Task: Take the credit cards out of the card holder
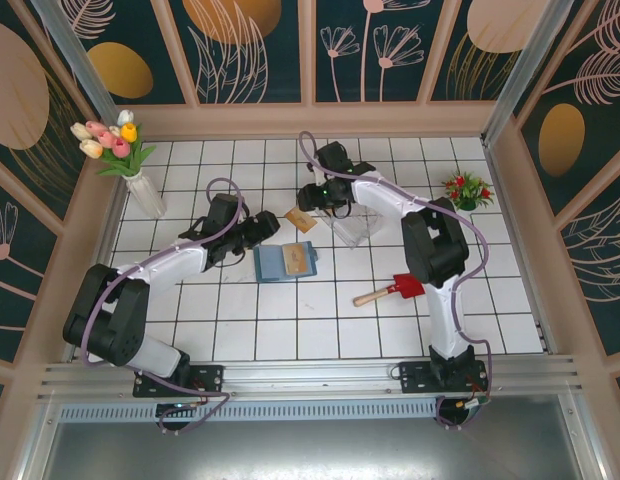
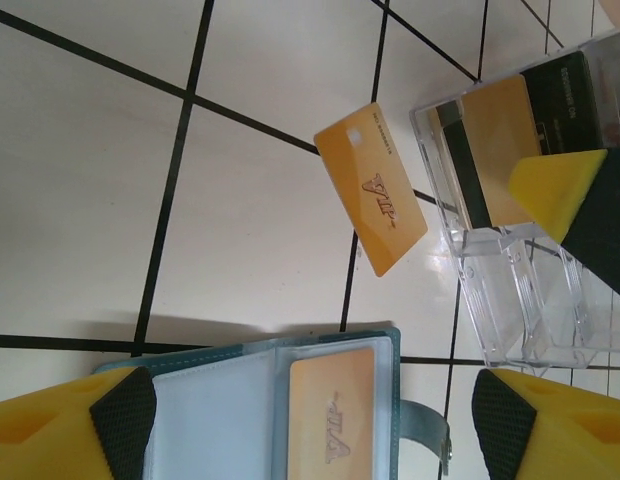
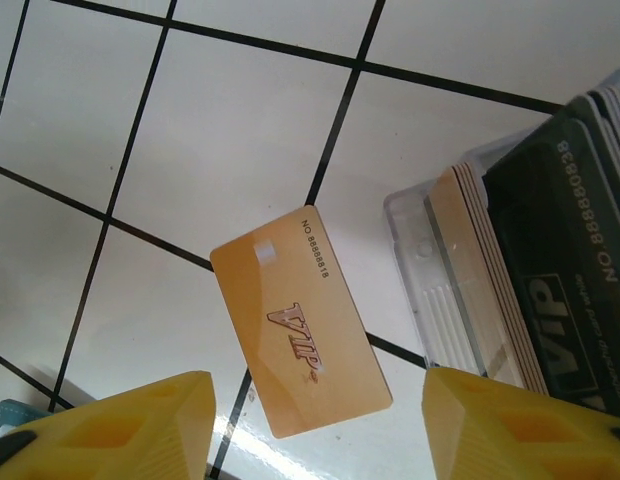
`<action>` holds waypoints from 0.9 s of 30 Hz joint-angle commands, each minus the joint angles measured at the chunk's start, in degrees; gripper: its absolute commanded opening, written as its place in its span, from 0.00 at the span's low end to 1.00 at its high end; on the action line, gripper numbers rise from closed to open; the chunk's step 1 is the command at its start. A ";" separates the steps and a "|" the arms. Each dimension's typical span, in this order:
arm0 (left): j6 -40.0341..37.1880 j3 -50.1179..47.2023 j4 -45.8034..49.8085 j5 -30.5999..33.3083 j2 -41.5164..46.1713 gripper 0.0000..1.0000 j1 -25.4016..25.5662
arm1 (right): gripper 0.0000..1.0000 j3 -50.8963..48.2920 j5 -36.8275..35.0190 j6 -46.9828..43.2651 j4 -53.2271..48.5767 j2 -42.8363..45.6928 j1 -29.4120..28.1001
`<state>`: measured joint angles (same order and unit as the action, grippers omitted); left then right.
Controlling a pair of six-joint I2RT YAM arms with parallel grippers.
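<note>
**Card holder** [image 1: 273, 263] – slate-blue bifold, lying open and flat on the tiled table [image 1: 240, 330], in front of the two arms and roughly midway between them.

**Pocketed tan card** [image 2: 332, 425] – sits in the holder's tab-side half, fully seated. The other half looks empty in the left wrist view.

**Loose tan card** [image 3: 300, 320] – out of the holder, apparently lying face-up on a tile just beyond it and just beside the clear plastic box [image 2: 520, 300]. Nothing grips it.

**Clear plastic box, contents** – a standing row of cards, tan ones and dark ones. Where they came from cannot be told.

**Right gripper** [image 3: 320, 430] – above the loose tan card, jaws apart, holding nothing.

**Left gripper** [image 2: 312, 420] – over the open holder, jaws spread wide to either side of it, holding nothing.

**Progress, as judged** – partly done: one card is out of the holder and one at least is left in it. Remaining work is likely to steady the holder, slide the pocketed tan card free and set it down.
</note>
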<state>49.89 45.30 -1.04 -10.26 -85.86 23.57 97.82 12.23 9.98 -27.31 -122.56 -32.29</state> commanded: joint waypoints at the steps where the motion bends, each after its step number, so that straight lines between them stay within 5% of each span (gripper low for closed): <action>1: 1.89 0.11 0.16 2.18 0.63 0.85 -0.15 | 0.63 2.38 1.11 0.82 1.23 -3.00 -1.23; 10: 3.78 -2.09 1.49 5.48 3.49 0.91 -0.96 | 0.74 7.56 -2.31 -0.99 -0.77 -8.44 -3.19; 27: 3.39 -5.31 3.38 7.00 7.19 0.98 -2.95 | 0.77 12.23 -13.37 -9.49 -8.21 -14.80 -7.30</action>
<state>53.43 40.73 0.97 -4.45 -80.16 21.28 109.36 1.19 3.38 -31.51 -135.20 -39.09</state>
